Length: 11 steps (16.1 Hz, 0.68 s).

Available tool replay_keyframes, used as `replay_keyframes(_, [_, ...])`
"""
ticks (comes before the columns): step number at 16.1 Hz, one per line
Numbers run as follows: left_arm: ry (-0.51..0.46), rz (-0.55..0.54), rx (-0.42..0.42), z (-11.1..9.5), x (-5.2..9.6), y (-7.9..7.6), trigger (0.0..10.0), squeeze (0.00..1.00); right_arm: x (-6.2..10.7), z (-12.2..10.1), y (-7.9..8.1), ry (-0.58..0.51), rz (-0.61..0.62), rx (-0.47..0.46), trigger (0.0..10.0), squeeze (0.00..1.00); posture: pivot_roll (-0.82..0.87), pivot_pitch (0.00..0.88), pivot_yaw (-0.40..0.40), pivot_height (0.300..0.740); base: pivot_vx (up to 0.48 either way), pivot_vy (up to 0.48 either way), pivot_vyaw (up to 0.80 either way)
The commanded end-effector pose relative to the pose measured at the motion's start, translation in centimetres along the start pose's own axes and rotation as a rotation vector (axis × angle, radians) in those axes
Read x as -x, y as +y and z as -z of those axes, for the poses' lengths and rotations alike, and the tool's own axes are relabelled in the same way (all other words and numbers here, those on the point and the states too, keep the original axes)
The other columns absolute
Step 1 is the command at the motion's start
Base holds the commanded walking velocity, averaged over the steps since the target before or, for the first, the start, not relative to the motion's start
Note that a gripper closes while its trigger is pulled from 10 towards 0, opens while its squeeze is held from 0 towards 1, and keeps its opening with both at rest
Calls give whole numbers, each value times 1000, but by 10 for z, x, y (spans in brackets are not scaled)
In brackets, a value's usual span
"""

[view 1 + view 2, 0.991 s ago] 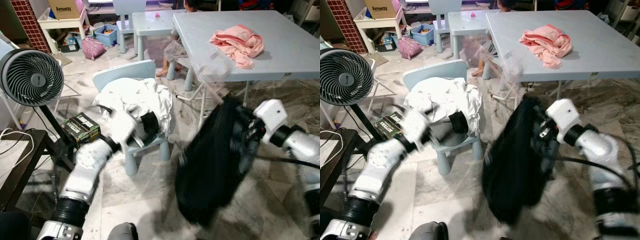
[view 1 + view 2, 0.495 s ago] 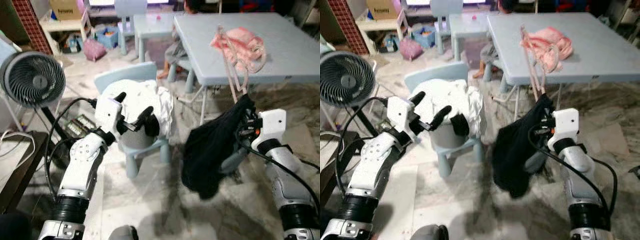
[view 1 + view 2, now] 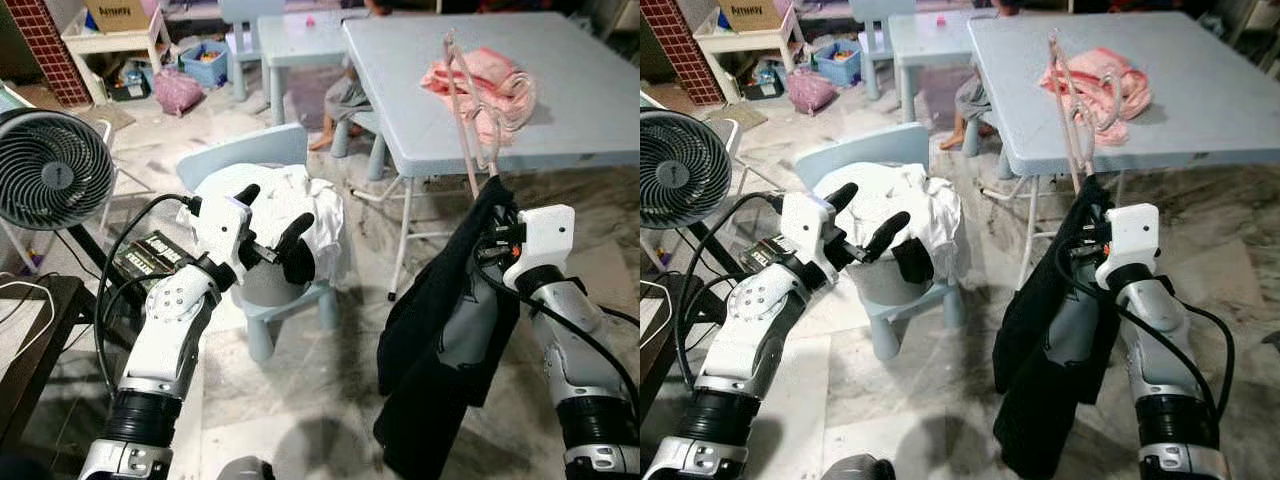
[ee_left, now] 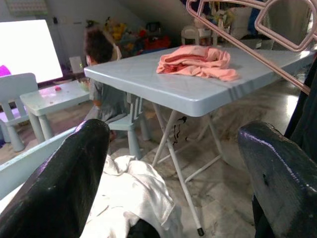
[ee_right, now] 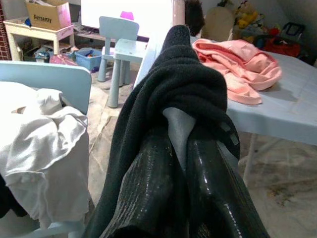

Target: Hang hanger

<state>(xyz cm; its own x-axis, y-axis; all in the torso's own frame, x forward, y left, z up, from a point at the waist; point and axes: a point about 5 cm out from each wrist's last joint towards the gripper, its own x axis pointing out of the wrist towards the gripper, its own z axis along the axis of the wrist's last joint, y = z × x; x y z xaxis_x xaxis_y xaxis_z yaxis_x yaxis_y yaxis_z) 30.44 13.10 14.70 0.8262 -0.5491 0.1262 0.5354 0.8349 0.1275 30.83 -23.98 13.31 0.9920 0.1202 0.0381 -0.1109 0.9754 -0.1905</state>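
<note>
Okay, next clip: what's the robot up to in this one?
The right gripper is shut on a black garment draped on a pink hanger, holding it up in front of the grey table. The left gripper is open above the small chair piled with white clothes. The hanger is not hung on anything yet.

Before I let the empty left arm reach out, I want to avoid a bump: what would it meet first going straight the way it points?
Probably the grey folding table. The open left gripper looks between its fingers at the table's edge and legs, past the white cloth on the chair. Depth is unclear; the pink hanger is off-line.
</note>
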Motion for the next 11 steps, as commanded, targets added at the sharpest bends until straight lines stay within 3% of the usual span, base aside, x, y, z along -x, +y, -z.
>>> replay_keyframes(1, [-7, 5, -10, -4, -3, -3, 10000, 0, -3, -20, -6, -82, 18, 27, 10000, 0, -91, 0, 1, 740, 446, 0, 0])
replay_keyframes(7, [-10, 4, -4, -5, -5, -4, 10000, 0, -4, -20, -4, -82, 9, 31, 10000, 0, -93, 4, 3, 740, 451, 0, 0])
replay_keyframes(11, [-5, 2, -10, -5, -5, -5, 10000, 0, -6, -24, 4, -95, -79, 64, 10000, 0, -90, 5, 4, 740, 458, 0, 0])
